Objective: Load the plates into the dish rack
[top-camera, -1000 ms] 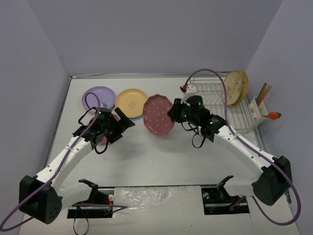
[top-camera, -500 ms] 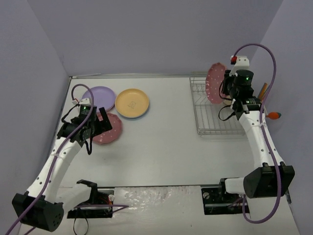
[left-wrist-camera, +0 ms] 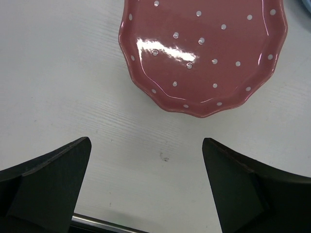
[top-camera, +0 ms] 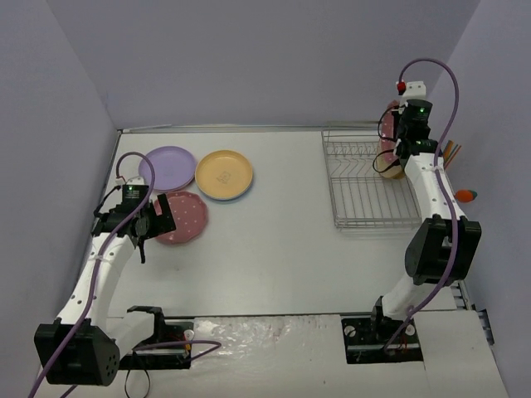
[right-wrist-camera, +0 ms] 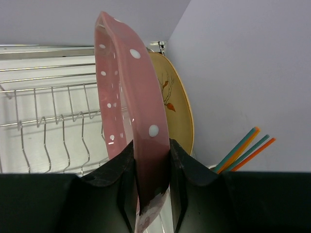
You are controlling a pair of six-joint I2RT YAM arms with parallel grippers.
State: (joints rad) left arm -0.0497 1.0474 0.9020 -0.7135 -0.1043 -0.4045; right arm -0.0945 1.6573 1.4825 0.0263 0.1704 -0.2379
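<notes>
Pink plate (right-wrist-camera: 131,97) upright in right claw (right-wrist-camera: 151,153) beside tan plate (right-wrist-camera: 178,109)

1. We see a white table (top-camera: 282,249), with a tiny dark speck (left-wrist-camera: 164,157) on its surface.
2. Pale lilac-grey walls (top-camera: 249,66) close it in on three sides.
3. At the far right, we see thin orange and teal sticks (right-wrist-camera: 243,148) standing tilted beside the wall.
4. We see a small orange object (top-camera: 467,196) near the right wall, but cannot tell what it is.

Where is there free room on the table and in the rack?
Free: the table between the yellow plate and the rack, plus its near strip; the rack slots left of the held pink plate. Crowded: the far-left group around the lilac plate, and the rack's right end by the tan plate.
</notes>
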